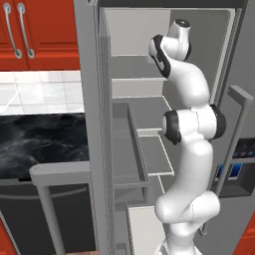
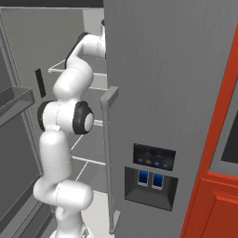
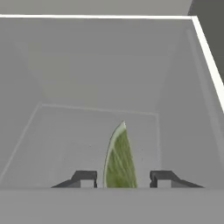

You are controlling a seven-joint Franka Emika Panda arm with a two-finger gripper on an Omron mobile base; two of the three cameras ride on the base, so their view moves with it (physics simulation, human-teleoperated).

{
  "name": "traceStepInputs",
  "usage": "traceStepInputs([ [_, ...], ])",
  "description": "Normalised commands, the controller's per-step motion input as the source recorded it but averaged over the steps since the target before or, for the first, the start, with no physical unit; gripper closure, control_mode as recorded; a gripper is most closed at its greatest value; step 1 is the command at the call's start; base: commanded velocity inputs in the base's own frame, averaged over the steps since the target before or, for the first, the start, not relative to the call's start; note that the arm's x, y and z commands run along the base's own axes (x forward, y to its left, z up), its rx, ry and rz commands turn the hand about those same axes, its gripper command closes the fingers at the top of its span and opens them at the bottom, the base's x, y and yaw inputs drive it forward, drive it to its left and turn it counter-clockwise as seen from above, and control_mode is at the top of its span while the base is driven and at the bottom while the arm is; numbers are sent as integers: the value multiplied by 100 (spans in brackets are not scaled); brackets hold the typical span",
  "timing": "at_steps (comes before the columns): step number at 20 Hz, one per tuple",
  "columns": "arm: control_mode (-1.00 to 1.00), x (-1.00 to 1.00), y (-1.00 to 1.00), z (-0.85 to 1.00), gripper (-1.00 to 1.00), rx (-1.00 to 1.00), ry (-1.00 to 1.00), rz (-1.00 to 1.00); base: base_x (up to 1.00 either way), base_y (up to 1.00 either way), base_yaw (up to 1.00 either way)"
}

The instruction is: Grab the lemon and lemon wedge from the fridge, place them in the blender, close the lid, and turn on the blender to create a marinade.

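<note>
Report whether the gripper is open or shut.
Open: in the hand view the gripper's fingertips stand apart, the lemon wedge between them, untouched.

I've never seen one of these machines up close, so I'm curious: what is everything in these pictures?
Fridge: one, grey, door open, arm reaching inside.
Shelves: several, pale grey, inside the fridge.
Bar handle: one, grey, on the shut door.
Dispenser panel: one, dark with blue lights, on that door.
Wedge: one, green-yellow, on a fridge shelf, between the gripper's fingertips.
Cabinets: red, beside the fridge.
Counter: one, black marbled, left of the fridge.
Arm: one, white with dark joints.
Gripper: one, dark fingertips, open around the wedge.
</note>
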Motion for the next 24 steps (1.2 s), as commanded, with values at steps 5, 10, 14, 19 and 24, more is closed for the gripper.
traceStepInputs([
  [5, -100, 3, 0, -27, 100, 5, 1, 2, 0, 0, 0],
  [10, -100, 2, 15, -6, 100, 5, -1, 0, 0, 0, 0],
  [14, -100, 14, 30, -4, 100, 3, -5, 0, 0, 0, 0],
  [19, -100, 37, 30, -8, 100, 2, -7, 0, 0, 0, 0],
  [24, -100, 25, 19, -8, 100, 0, -11, 0, 0, 0, 0],
])
